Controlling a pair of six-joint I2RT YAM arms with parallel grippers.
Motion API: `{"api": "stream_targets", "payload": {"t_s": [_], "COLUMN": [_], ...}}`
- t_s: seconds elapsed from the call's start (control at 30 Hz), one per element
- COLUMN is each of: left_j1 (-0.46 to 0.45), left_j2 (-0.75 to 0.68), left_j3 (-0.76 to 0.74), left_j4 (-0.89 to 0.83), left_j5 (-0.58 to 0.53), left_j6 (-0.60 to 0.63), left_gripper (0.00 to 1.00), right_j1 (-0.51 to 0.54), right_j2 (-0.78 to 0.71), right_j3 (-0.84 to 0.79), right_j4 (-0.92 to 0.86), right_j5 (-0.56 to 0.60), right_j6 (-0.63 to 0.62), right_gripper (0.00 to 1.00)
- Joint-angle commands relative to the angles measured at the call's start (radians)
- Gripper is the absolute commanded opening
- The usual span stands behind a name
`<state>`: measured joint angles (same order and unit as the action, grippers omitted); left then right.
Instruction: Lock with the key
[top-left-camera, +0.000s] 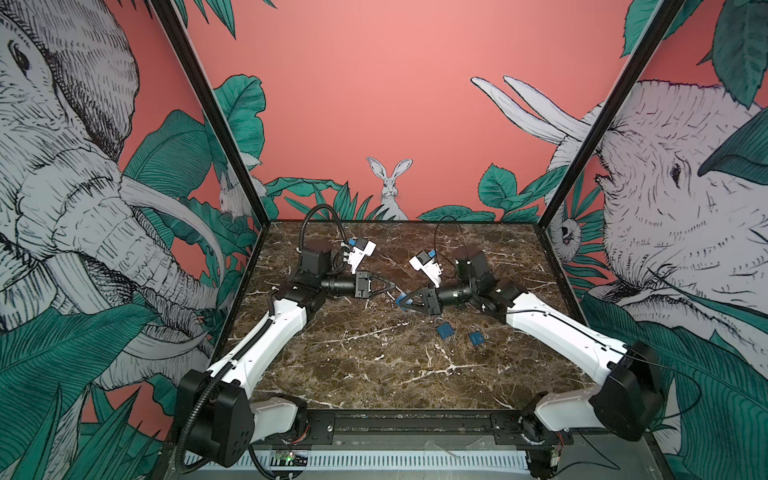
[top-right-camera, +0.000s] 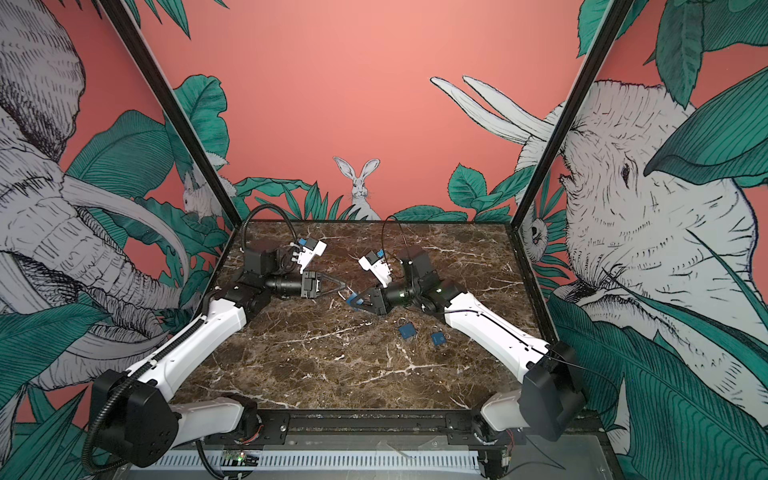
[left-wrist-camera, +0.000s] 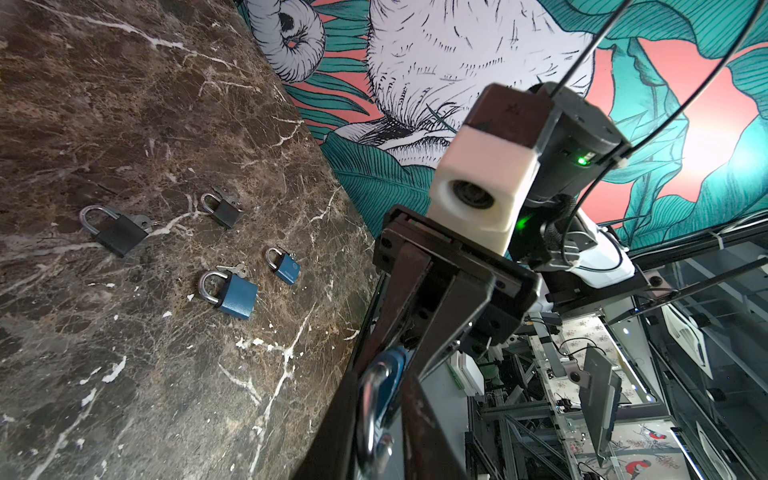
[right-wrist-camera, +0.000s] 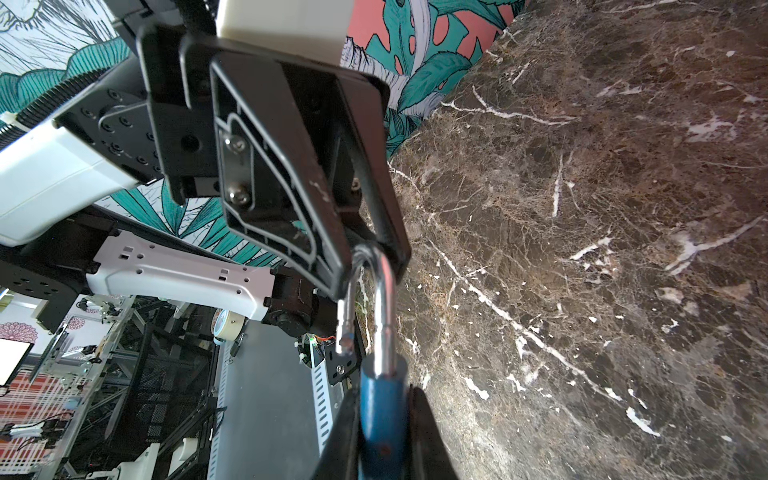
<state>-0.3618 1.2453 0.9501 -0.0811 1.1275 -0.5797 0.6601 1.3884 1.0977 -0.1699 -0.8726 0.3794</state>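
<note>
- The table (top-left-camera: 374, 365) is polished dark-brown marble with thin white veins.
- The held padlock (right-wrist-camera: 380, 390) has a flat, blue-painted metal body and a bright, rounded steel shackle (right-wrist-camera: 384, 299). It is held over the middle of the table.
- The shackle stands open: its long leg sits in the body, and its short leg ends free beside it.
- The right tool (right-wrist-camera: 381, 436), of matte black plastic, is clamped on the blue body.
- The left tool (top-left-camera: 393, 286) has tapered black fingers, closing around the shackle's bend.
- Right of the table's middle lie a larger blue padlock (left-wrist-camera: 232, 295), a smaller blue padlock (left-wrist-camera: 284, 269), a larger black padlock (left-wrist-camera: 120, 232) and a smaller black padlock (left-wrist-camera: 224, 211).
- A small silver key (left-wrist-camera: 236, 270) lies just beside the larger blue padlock's shackle.
</note>
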Motion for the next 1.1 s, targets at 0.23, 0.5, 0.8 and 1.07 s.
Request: {"api": "stream_targets", "payload": {"t_s": [0.23,0.5,0.8,1.07], "left_j1": [0.005,0.01,0.012,0.011], "left_j2": [-0.021,-0.013,0.003,0.012], "left_j3": [-0.019,-0.019,-0.026,-0.051], "left_j4": [-0.023,-0.044,-0.09,-0.089], "left_j5": [0.032,0.032,0.025,-0.015], "left_j6": [0.029,0.035,0.09,0.125], "left_gripper": [0.17,0.02,0.0,0.0], "right_j1": [-0.006,-0.005,-0.005,-0.005], "right_j2": [-0.014,-0.026,-0.068,-0.119], "right_j3": [0.008,0.008,-0.01,-0.062], "right_j4": [0.067,0.089,0.246,0.465], "right_j5": [-0.029,-0.044,-0.168,-0.232], "right_j6": [0.019,0.044,0.208,0.41], "right_gripper": [0.0,0.0,0.0,0.0]}}
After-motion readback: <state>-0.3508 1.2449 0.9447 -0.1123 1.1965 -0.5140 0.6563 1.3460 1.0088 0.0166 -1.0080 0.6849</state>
